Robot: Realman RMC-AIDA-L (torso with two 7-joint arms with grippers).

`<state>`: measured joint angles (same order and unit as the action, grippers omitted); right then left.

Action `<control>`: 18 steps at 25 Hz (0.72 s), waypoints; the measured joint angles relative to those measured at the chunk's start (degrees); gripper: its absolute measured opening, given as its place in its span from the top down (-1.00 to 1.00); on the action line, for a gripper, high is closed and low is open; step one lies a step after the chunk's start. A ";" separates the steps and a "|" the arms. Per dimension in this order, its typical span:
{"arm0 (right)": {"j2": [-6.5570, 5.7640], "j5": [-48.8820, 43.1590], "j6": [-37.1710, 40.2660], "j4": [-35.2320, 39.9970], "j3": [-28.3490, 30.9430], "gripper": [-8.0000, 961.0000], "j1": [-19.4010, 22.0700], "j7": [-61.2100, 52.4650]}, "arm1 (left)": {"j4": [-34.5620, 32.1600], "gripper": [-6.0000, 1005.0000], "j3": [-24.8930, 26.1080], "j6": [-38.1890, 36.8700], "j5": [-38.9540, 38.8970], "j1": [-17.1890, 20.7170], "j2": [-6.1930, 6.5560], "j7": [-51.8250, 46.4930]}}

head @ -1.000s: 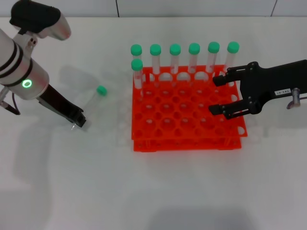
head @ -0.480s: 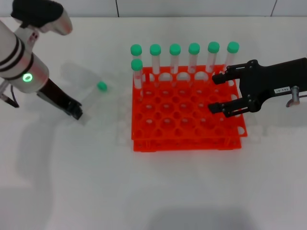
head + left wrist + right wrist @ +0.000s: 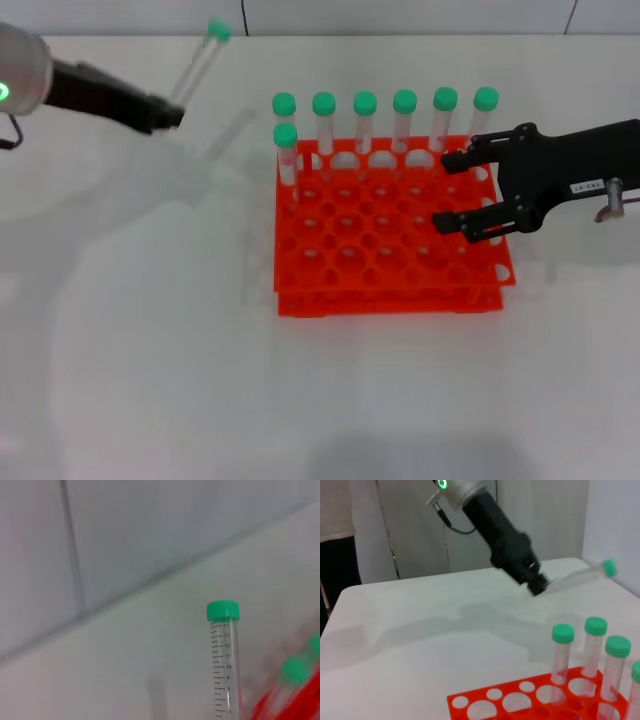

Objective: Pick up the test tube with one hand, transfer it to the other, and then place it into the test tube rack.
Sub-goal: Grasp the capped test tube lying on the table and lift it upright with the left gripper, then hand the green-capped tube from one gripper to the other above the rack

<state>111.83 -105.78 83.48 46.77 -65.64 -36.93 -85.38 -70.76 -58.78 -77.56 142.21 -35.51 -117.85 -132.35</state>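
The test tube [image 3: 197, 68], clear with a green cap, is lifted off the table at the far left and tilts with its cap up and away. My left gripper [image 3: 168, 112], unlabelled, is shut on the tube's lower end. The left wrist view shows the test tube [image 3: 225, 665] close up, with its graduation marks. From the right wrist I see the left gripper [image 3: 536, 584] holding the test tube [image 3: 580, 577] in the air. The orange-red test tube rack [image 3: 380, 300] stands at the table's centre. My labelled right gripper [image 3: 447, 192] hovers open over the rack's right side, holding nothing.
Several green-capped tubes [image 3: 365, 125] stand upright along the rack's back row, and one [image 3: 286, 155] stands at its left. These tubes [image 3: 592, 650] also show in the right wrist view. White table surrounds the rack, with a wall behind it.
My left gripper has closed on the tube that lay on the table and raised it up and back toward the far left. The right gripper has barely moved.
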 joint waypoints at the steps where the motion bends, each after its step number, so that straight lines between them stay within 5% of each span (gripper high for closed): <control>1: 0.15 0.00 0.03 0.01 -0.01 -0.63 0.00 0.00 | -0.63 0.60 0.94 0.14 -3.44 1.05 -0.03 2.95; 6: 1.26 0.04 0.20 0.08 -0.02 -0.63 -0.22 -0.02 | 2.58 0.60 6.00 -1.84 -24.40 4.89 1.28 21.28; 9: 2.12 0.07 0.00 0.08 -0.01 -0.63 -0.34 -0.02 | 9.96 0.59 7.49 -4.82 -32.60 4.10 3.62 29.89; 13: 3.06 0.13 -0.46 0.08 -0.01 -0.62 -0.42 0.27 | 28.51 0.59 7.66 -8.82 -38.84 -2.18 8.50 41.01; 18: 3.47 1.00 -1.14 0.08 -0.13 -0.62 -0.81 0.31 | 41.35 0.59 7.12 -9.74 -35.53 -9.05 10.76 47.57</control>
<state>115.30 -104.78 82.34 46.84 -65.77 -37.74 -85.07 -29.40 -51.65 -87.30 106.68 -44.56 -107.09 -84.78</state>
